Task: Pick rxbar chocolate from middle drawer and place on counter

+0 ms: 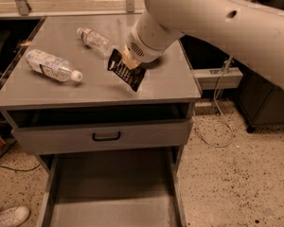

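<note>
My gripper [127, 65] is over the middle of the counter [85, 86], shut on the rxbar chocolate [126, 71], a flat black wrapper with white print. The bar hangs tilted, its lower corner close above the counter top. The big white arm covers the counter's back right part. The middle drawer [111, 193] is pulled out below, a grey tray with a plain bare floor.
Two water bottles lie on the counter: one at the left [52, 66], one at the back [95, 40]. A closed drawer front with a black handle [106, 136] sits under the counter. A white shoe [9, 216] is on the speckled floor at bottom left.
</note>
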You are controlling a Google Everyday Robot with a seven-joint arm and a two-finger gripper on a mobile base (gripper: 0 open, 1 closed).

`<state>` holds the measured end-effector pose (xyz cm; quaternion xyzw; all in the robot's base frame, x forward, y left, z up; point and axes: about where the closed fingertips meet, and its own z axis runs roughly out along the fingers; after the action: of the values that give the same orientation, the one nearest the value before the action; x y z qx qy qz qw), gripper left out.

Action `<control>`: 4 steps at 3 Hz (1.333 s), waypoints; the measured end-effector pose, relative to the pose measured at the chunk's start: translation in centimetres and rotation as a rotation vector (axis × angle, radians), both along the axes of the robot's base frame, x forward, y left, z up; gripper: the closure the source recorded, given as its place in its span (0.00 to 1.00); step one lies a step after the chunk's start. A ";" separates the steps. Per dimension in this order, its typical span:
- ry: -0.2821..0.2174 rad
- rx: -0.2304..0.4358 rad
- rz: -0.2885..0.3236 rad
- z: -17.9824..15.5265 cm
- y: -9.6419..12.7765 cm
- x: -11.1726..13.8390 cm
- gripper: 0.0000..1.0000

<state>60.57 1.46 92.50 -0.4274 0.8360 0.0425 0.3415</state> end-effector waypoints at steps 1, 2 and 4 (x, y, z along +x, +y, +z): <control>0.021 0.015 0.010 -1.1 0.5 2.5 1.00; 0.060 0.020 0.020 -3.4 1.0 3.9 1.00; 0.062 0.020 0.020 -3.5 1.0 4.0 0.81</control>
<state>64.53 2.49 88.96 -0.4307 0.8414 0.0676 0.3193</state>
